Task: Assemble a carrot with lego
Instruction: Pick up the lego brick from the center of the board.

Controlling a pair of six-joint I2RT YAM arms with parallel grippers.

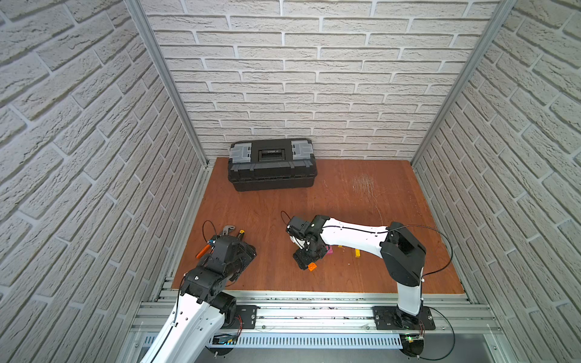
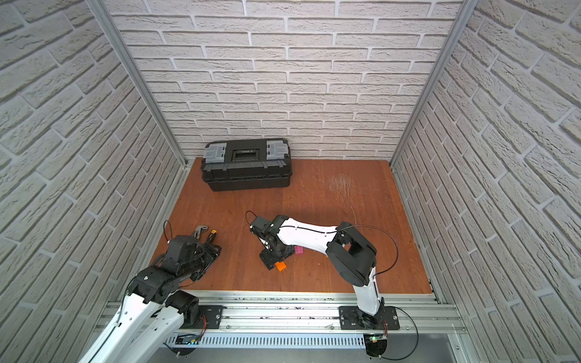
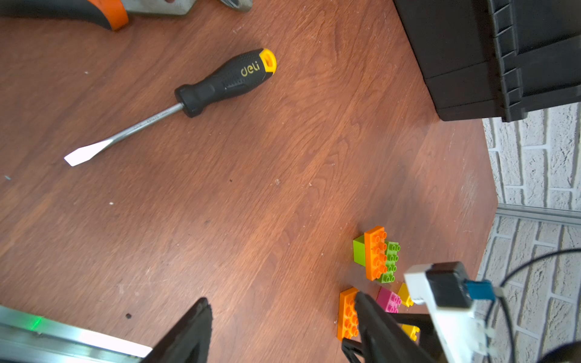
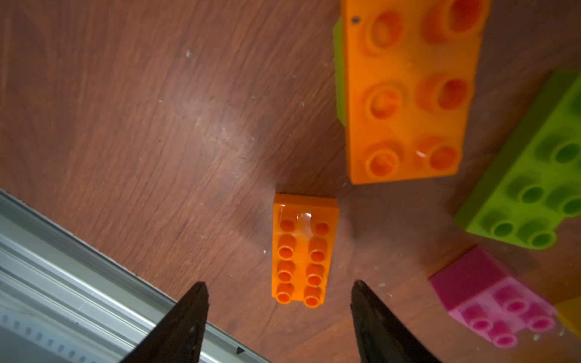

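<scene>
Right wrist view: looking down past the right gripper [image 4: 279, 287], spread wide and pinching nothing, with a loose orange brick [image 4: 303, 248] lying studs-up just ahead, lined up between the two tips and clear of both. Further ahead and off to one side, got the half-built carrot [image 4: 408, 94], just an orange brick stacked on a lime-green one, blurry and cropped by the frame edge. Next to that, a long lime-green brick [image 4: 531, 176] and a pink brick [image 4: 490, 298], both smeared and the green one partly cut off, plus a yellow sliver [image 4: 572, 314] at the very edge, too little to call. Left wrist view: same deal for the left gripper [image 3: 281, 298], tips well apart, holding nothing. Catches the lego pile [image 3: 375, 257] out past one fingertip, partly covered by that finger and by the right arm's wrist [image 3: 440, 292]. Also a screwdriver [image 3: 220, 81] lying on the wooden table [image 3: 283, 188] ahead of the left gripper, an orange-handled tool [image 3: 107, 15] chopped off by the frame, and only one corner of a black toolbox [image 3: 471, 56]. In both top views, can't find the carrot at all, buried under the right arm; only the loose orange brick peeking out right beside the right gripper, with the pink one and a small yellow brick [image 1: 357, 253] near it. Can't read either gripper's jaws from up there. Toolbox well beyond both grippers.
</scene>
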